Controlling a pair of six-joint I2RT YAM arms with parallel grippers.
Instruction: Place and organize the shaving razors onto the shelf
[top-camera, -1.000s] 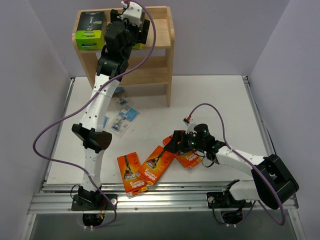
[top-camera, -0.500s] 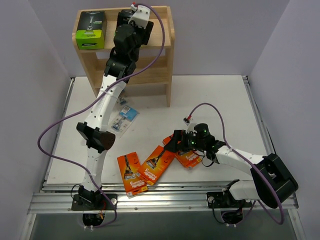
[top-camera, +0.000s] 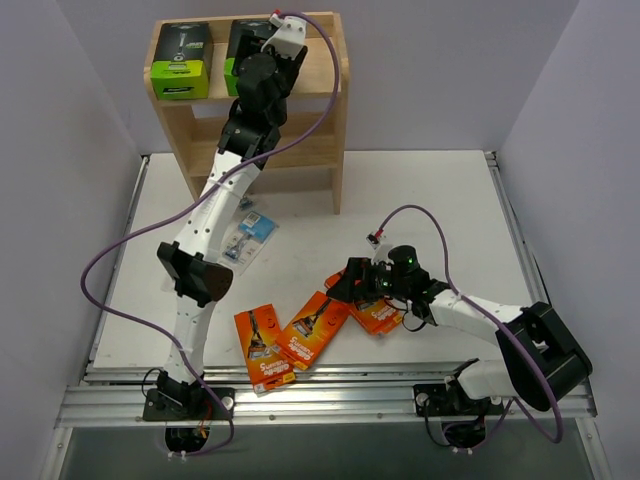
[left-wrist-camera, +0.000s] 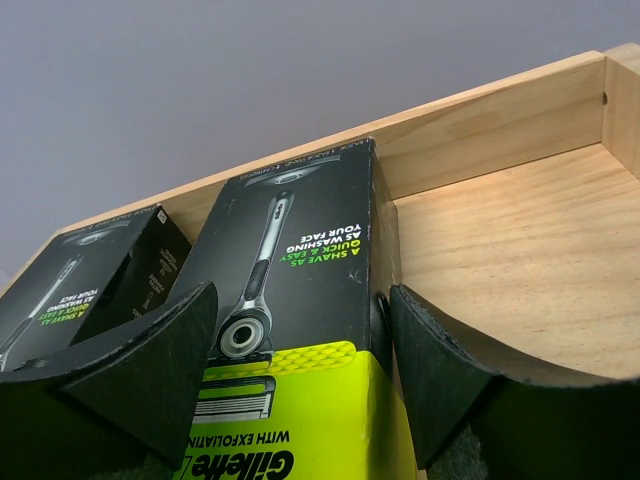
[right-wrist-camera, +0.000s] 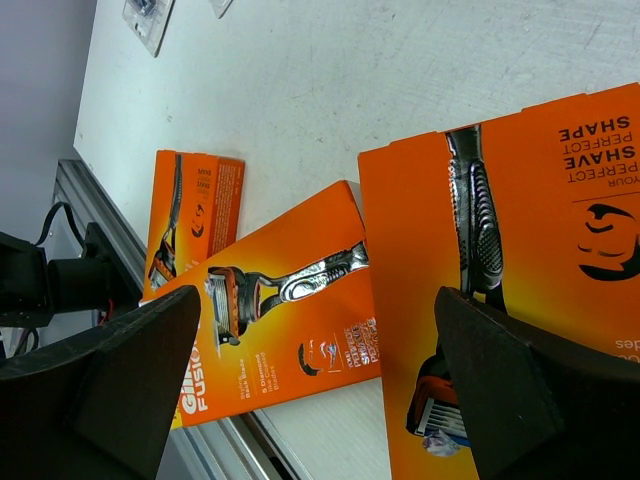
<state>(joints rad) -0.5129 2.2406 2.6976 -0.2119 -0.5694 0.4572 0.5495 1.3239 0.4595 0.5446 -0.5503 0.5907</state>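
On the top tier of the shelf (top-camera: 340, 80), overhead, my left claw (top-camera: 256, 50) meets a green box (top-camera: 236, 45). Left wrist: jaws straddle its sides; grip cannot be told. Right wrist: my right claw (right-wrist-camera: 318, 300), spread wide, hovers over an orange box (right-wrist-camera: 560, 220) on the table. Light, stiff card; probably grasp across its long edges.

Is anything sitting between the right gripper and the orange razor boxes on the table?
Nothing visible does. The open right gripper hovers directly above the orange razor boxes, with no other object between them.
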